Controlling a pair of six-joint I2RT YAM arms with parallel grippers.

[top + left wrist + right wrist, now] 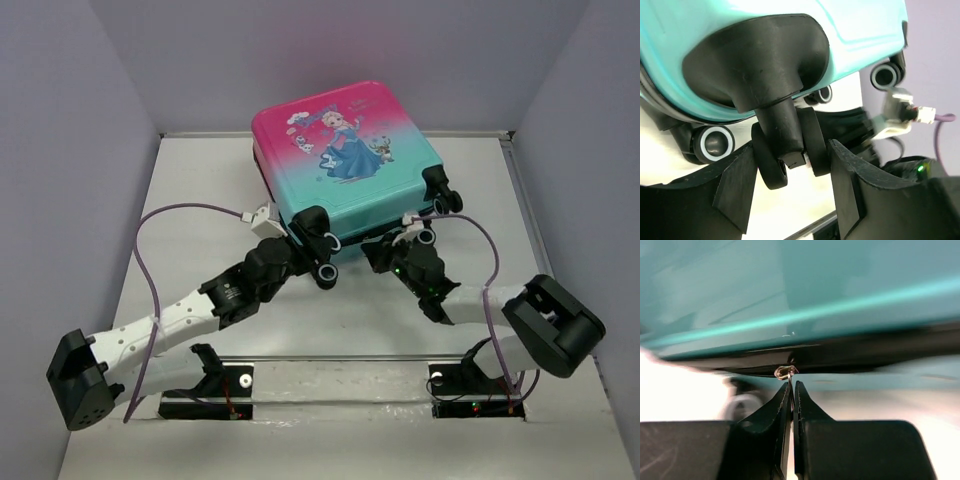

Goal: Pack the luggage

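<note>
Table (pixel 200 220) bears it all | luggage (pixel 345 160) lies shut and flat, princess print up, far-centre | left gripper (pixel 790 175) clamped, fingers either side of the near-left wheel (pixel 812 142) | right gripper (pixel 791 390) pinched tight on the tiny zipper pull (pixel 785 372), near edge

Surface (pixel 200 190): pale grey-white, smooth, faintly glossy, brightest towards the near side.
Back wall (pixel 330 50): plain lavender-grey panel, upright along the far edge of the surface.
Left wall (pixel 60 200): same lavender-grey, meets the back wall at the far left corner.
Right wall (pixel 590 150): same lavender-grey, closes the far right corner.
Seam (pixel 330 357): thin dark line running side to side across the surface near its front edge.
</note>
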